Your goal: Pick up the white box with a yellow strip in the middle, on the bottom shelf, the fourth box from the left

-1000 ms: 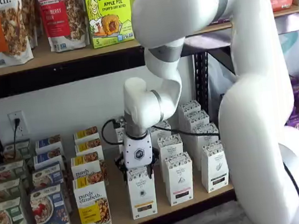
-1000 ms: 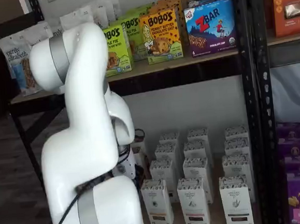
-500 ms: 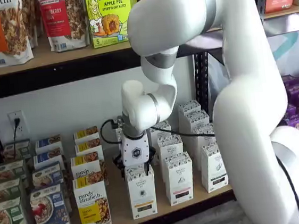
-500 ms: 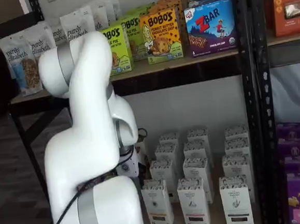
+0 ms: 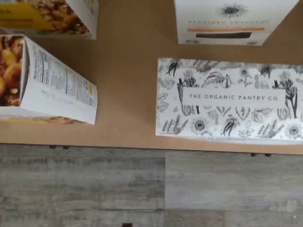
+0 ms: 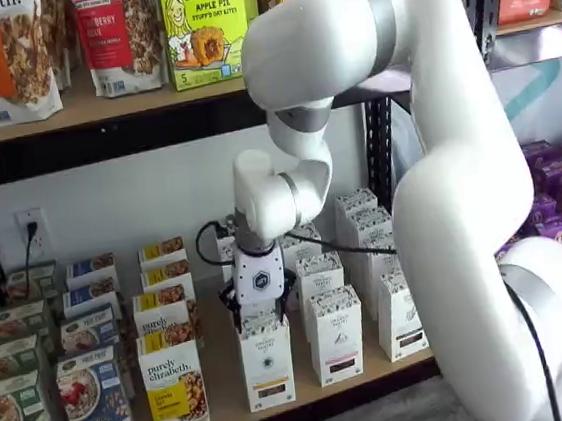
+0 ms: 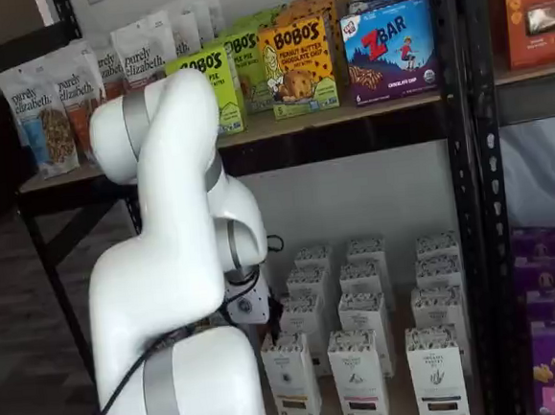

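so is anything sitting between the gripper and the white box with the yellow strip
Nothing visible does. In a shelf view the gripper hangs in front of and to the left of the white box at the front of the bottom shelf, its black fingers still short of the box's patterned top. The neighbouring cartons stand beside the box, not over it.
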Tool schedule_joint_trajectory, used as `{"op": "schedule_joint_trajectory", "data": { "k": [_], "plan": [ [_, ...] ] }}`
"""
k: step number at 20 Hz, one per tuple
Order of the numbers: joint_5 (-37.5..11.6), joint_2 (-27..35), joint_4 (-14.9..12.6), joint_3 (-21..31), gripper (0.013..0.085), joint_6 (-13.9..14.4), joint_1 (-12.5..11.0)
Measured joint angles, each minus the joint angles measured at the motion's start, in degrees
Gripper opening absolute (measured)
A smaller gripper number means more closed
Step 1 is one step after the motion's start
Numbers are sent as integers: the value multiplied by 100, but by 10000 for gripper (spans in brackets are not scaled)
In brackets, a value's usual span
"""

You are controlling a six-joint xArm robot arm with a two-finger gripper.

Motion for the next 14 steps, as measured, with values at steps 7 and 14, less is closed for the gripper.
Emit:
{"op": "schedule_joint_trajectory", "data": {
  "k": [7,14],
  "plan": [
    [-11,368,168,-304,850,-262,-106],
    [2,749,-205,-662,850,25,-163]
  ]
}}
